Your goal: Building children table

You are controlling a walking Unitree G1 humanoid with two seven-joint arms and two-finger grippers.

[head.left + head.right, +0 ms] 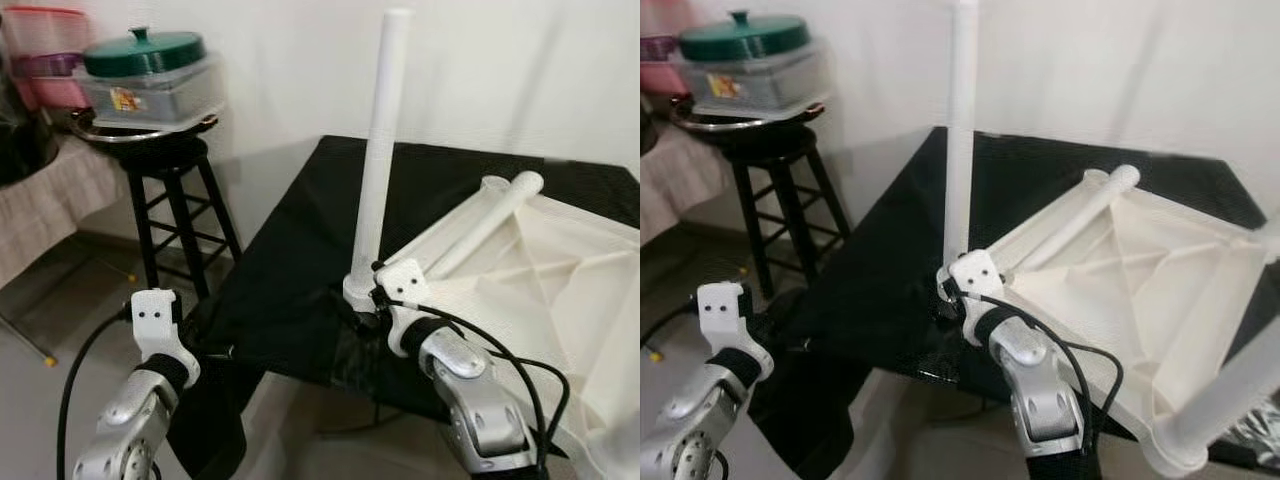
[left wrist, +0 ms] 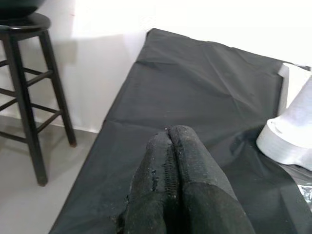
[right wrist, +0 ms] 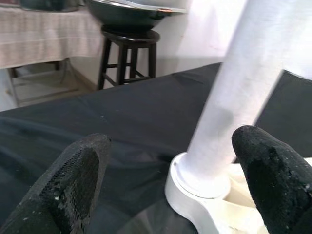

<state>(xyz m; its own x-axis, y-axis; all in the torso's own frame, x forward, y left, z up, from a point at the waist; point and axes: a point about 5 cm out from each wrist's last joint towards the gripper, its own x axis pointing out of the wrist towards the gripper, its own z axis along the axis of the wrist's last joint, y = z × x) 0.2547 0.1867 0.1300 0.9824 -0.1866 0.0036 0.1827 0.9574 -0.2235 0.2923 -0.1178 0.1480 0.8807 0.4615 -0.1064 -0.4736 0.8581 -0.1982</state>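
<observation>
With the white kids' table (image 1: 560, 270) lying upside down on the black-covered tabletop (image 1: 300, 260), one leg (image 1: 380, 150) stands upright in the near-left corner socket (image 3: 195, 192) — one more leg lies loose on the underside, just right of it. Looks like hollow moulded plastic: light, stiff, smooth, so probably slippery under the pads. Best hold is low on the leg, just above the socket; gripping high would lever it off-axis.

Right gripper (image 3: 170, 175) sits at the leg's base, fingers spread wide, one either side of the leg — straddling it, no contact that I can see, holding nothing.

Left gripper (image 2: 170, 161) hovers over the tabletop's near-left edge, fingers pressed together, empty, well apart from the leg.

Stool (image 1: 175, 200) with a lidded container (image 1: 150, 75) stands far left.
</observation>
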